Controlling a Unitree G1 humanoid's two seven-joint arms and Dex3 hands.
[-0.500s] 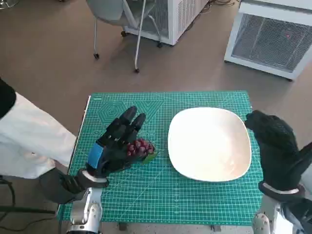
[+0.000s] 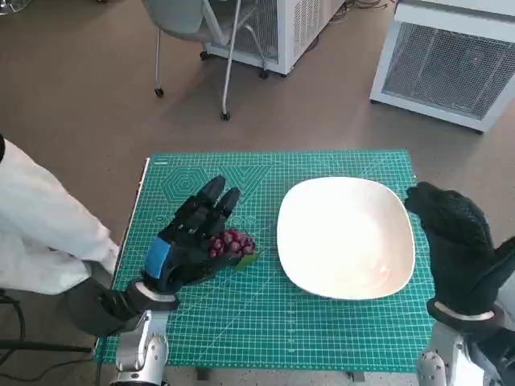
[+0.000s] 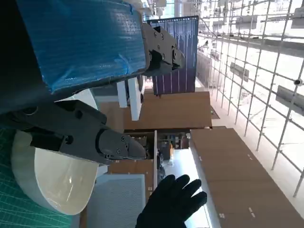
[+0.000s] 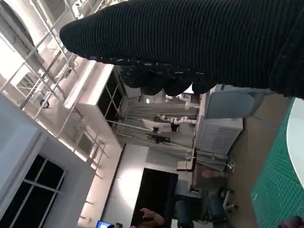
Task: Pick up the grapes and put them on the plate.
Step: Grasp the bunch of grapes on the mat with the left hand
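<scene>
A small bunch of dark red grapes (image 2: pixel 232 244) lies on the green cutting mat (image 2: pixel 322 322), left of a white plate (image 2: pixel 346 237) that holds nothing. My left hand (image 2: pixel 189 241) hovers over the grapes' left side, its fingers stretched forward and apart, not closed round them. My gloved right hand (image 2: pixel 455 249) hovers at the plate's right rim and holds nothing. The left wrist view shows the plate (image 3: pixel 52 185) and the right glove (image 3: pixel 171 202) with its fingers spread; the grapes are hidden there.
A person's white trouser leg reaches in at the table's left edge. A chair (image 2: pixel 193 56) and white cabinets (image 2: pixel 451 56) stand on the floor beyond the table.
The person's white trouser leg at the left has drawn back a little. Both my hands and the grapes stay where they were.
</scene>
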